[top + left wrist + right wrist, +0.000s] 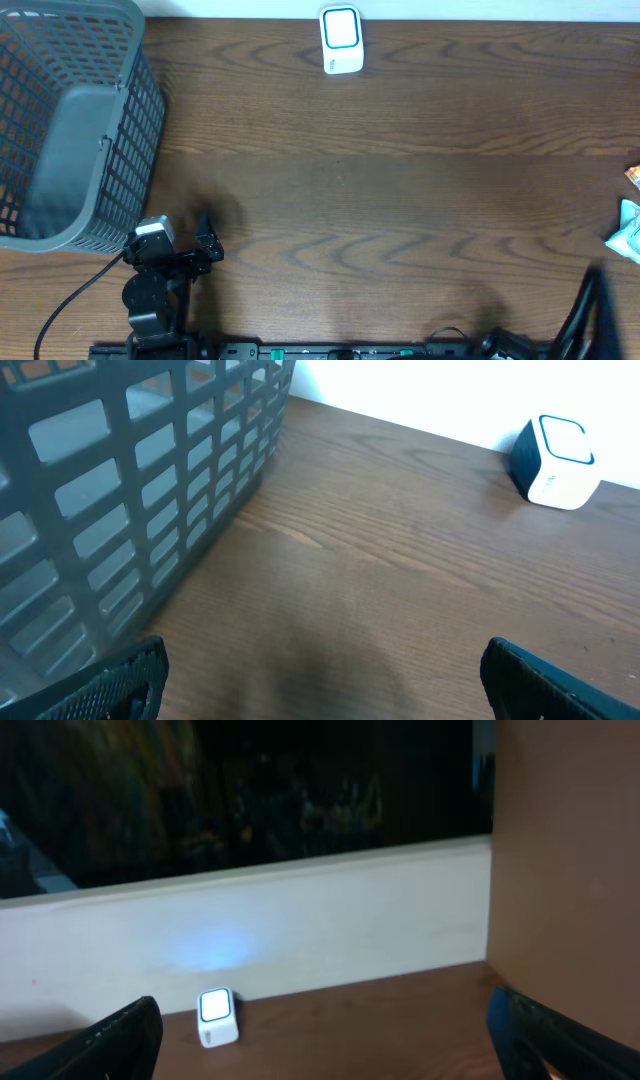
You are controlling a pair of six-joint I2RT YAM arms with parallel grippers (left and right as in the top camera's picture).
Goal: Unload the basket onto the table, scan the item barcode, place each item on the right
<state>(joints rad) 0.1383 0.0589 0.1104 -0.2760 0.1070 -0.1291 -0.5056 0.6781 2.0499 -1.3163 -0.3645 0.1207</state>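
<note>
**Both grippers gaping and empty; item lying at the right edge**

The left gripper [320,695] is hovering over the near left part of the tabletop [400,200], just beside the grey mesh basket [80,130] that is occupying the far left corner. Its jaws are standing wide apart and are gripping nothing.

The right gripper [325,1045] is moving high above the tabletop. Its jaws are likewise gaping wide and are carrying nothing.

The white scanner [341,40] with the blue-outlined face is resting at the far edge, near the middle.

The teal-and-white packet [629,230] is lying at the right edge, partly cropped from the overhead view, well apart from both grippers. No barcode on it is showing clearly enough to tell.
</note>
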